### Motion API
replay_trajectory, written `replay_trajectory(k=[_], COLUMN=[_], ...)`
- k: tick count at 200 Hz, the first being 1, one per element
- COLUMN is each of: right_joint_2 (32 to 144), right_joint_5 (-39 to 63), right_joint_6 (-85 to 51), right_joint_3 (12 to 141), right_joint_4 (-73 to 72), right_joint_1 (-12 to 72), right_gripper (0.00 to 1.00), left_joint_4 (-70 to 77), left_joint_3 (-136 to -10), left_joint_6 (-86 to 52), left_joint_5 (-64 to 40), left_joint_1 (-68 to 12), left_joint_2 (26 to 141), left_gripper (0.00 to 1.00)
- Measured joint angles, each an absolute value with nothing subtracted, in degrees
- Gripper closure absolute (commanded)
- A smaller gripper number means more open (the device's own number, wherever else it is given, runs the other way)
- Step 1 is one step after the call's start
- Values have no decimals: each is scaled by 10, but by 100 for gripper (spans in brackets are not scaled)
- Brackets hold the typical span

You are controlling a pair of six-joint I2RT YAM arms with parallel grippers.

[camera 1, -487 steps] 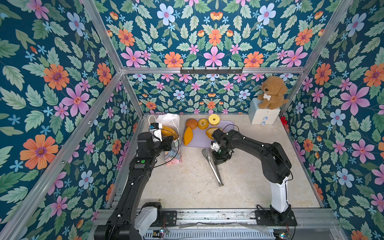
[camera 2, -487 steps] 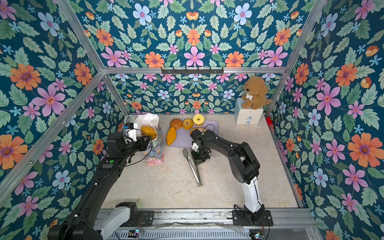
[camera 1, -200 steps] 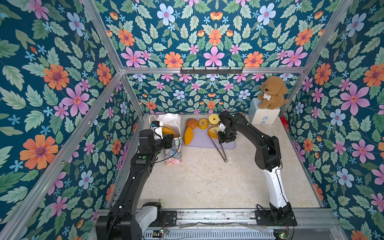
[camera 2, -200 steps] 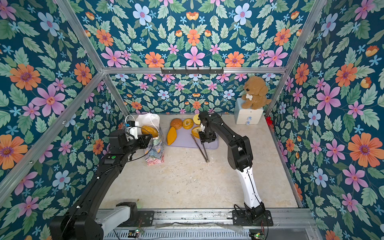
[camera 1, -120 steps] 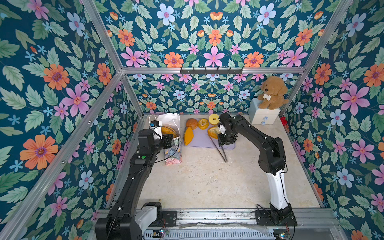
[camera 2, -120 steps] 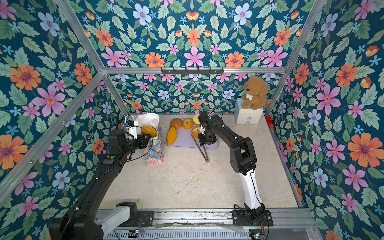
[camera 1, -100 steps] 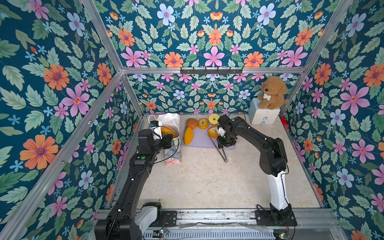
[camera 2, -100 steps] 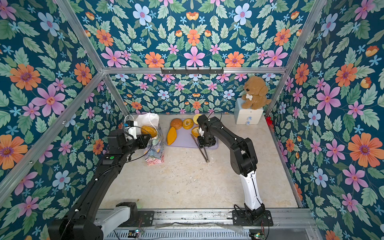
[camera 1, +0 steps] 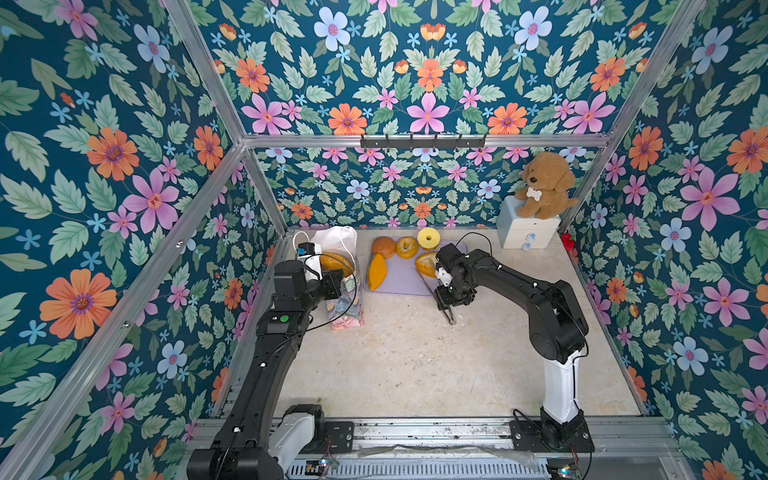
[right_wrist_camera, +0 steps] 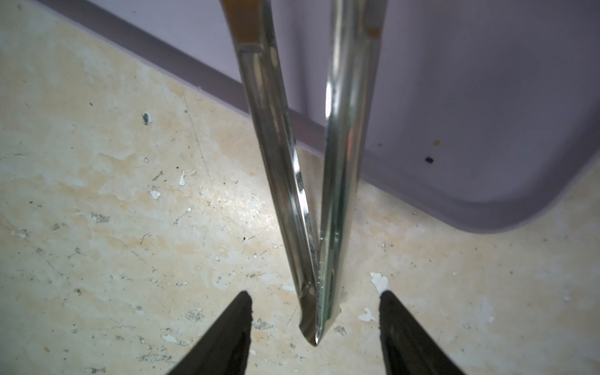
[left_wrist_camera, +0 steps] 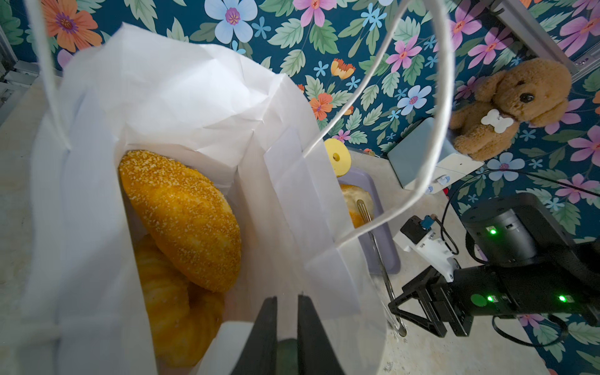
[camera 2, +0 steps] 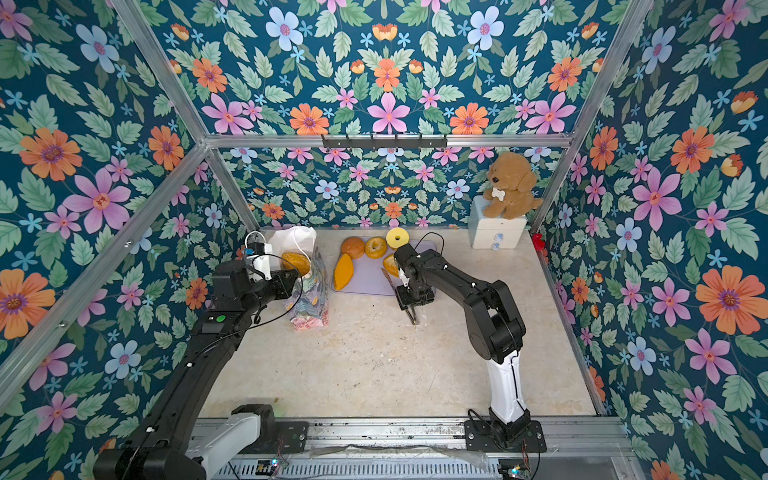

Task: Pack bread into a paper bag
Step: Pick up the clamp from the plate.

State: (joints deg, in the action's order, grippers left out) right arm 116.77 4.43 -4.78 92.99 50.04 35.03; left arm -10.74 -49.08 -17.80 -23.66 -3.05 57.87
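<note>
Two golden breads, a seeded oval loaf atop a knobbly ring, lay inside the tall, white-lined paper bag at the left. The left gripper sat at the bag's near rim, jaws barely apart; whether they pinched paper was unclear. Five pieces, including a smooth orange oval loaf, waited on the lavender plastic tray, so packing seemed under halfway. The right gripper gaped wide, straddling the steel tongs at their hinged end without gripping them.
</note>
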Motion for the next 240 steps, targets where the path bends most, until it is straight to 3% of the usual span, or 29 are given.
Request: replay_trajectory(k=[148,172,198,240], right_joint_2=[1244,1250,1253,1232], right_joint_5=[-48,-60,-60,-63], right_joint_6=[-14,-8,-6,-17], right_joint_3=[960,964,966,938], right_joint_4=[494,492,491,478], right_joint_1=[371,376,379,381], right_gripper=[37,46,63,75], left_joint_4=[-103,-102,-98,-94], left_joint_3=[-484,-483,-482,-481], left_joint_6=[-175,-175,-175,-175], left_joint_5=[-230,-231,-233,-234], left_joint_1=[-30,-30,-30,-30], left_joint_2=[579,580,583,582], left_gripper=[80,79,79,79])
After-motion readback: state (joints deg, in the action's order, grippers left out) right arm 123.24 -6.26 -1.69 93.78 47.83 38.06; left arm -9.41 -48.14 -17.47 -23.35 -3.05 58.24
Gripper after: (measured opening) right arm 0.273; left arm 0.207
